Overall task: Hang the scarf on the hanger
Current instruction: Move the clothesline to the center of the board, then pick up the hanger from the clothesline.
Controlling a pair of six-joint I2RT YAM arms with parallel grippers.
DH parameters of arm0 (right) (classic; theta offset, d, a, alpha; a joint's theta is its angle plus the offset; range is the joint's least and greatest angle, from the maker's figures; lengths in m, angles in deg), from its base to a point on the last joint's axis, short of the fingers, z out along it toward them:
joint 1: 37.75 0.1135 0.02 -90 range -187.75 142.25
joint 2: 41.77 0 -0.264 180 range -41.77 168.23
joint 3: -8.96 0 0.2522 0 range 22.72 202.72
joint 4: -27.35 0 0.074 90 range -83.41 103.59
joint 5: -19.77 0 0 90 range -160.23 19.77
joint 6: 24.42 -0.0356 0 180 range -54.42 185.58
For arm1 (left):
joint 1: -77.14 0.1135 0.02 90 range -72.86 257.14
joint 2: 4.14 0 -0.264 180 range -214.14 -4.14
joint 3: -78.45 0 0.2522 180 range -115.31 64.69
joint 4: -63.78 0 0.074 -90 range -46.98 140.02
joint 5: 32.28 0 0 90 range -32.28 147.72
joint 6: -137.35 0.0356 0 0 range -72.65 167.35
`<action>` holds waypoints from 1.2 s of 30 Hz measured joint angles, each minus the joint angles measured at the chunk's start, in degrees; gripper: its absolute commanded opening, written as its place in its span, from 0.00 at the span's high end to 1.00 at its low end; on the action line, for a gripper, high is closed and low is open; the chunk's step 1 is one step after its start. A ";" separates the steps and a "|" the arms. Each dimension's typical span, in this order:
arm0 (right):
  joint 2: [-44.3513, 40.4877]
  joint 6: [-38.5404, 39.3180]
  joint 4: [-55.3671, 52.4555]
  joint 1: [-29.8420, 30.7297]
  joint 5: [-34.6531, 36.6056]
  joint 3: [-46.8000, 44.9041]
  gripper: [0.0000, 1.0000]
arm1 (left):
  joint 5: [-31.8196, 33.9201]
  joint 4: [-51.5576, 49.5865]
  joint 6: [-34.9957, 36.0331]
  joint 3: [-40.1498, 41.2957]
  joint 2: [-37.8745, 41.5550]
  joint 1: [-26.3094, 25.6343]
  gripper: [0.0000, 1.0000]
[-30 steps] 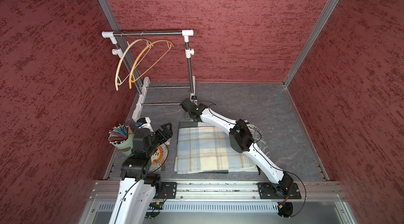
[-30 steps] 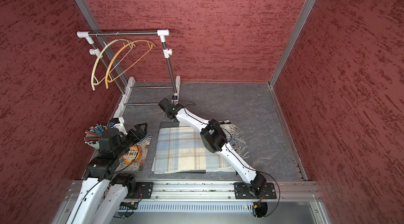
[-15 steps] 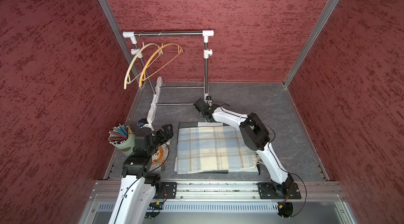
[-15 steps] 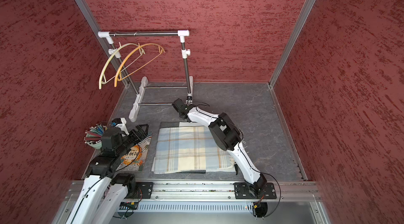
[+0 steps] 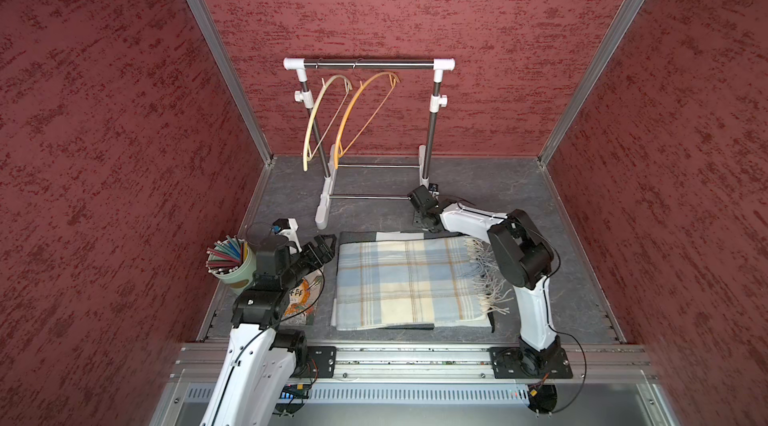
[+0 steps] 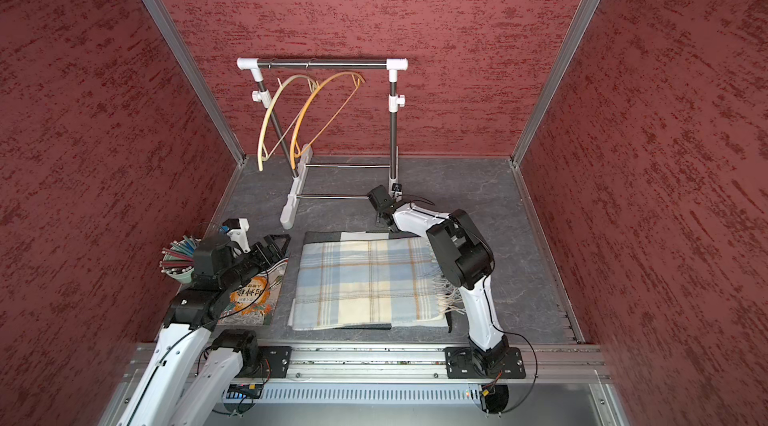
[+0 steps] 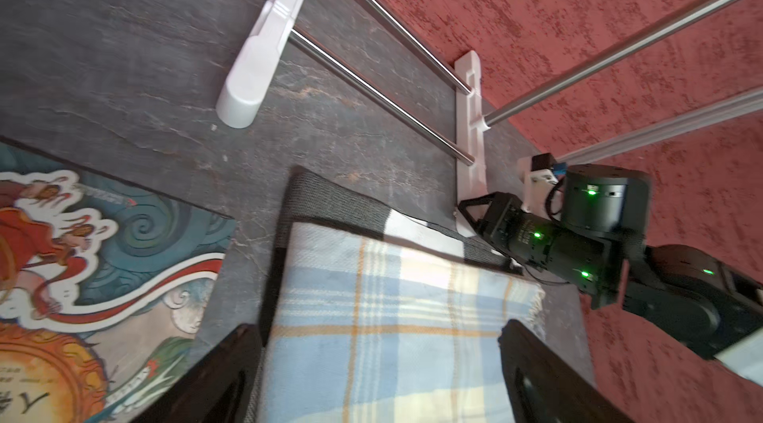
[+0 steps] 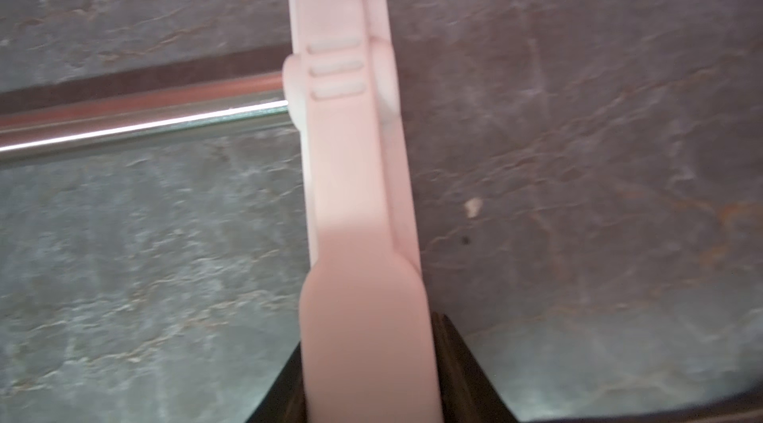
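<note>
Left gripper (image 7: pixel 380 363): jaws wide apart, at left far corner of scarf (image 5: pixel 407 282), which lies folded flat on table; arm low, reaching forward. Right gripper (image 8: pixel 367 367): clamped on foot of rack (image 5: pixel 365 65); arm stretched beyond scarf. Hangers (image 5: pixel 357 112) on rack rail, well apart from scarf.

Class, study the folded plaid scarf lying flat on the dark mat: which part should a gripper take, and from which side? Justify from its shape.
Probably the scarf's folded edge opposite the fringe, approached from the robot's left, where the open left gripper is nearest. That edge is straight and layered, so jaws can pinch all layers; the fringe is loose.
</note>
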 measured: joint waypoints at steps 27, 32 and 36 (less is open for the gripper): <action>-30.88 9.07 -6.08 -6.01 -5.16 -7.10 0.13 | -1.16 -27.85 23.91 -92.59 -66.01 -6.54 0.19; -37.86 10.93 -10.05 -6.05 -6.40 -12.20 0.13 | 2.36 -30.25 26.93 -100.63 -73.18 -7.43 0.27; -42.49 12.33 -11.21 -6.08 -6.43 -13.11 0.13 | 3.21 -30.14 28.52 -104.30 -74.99 -8.83 0.37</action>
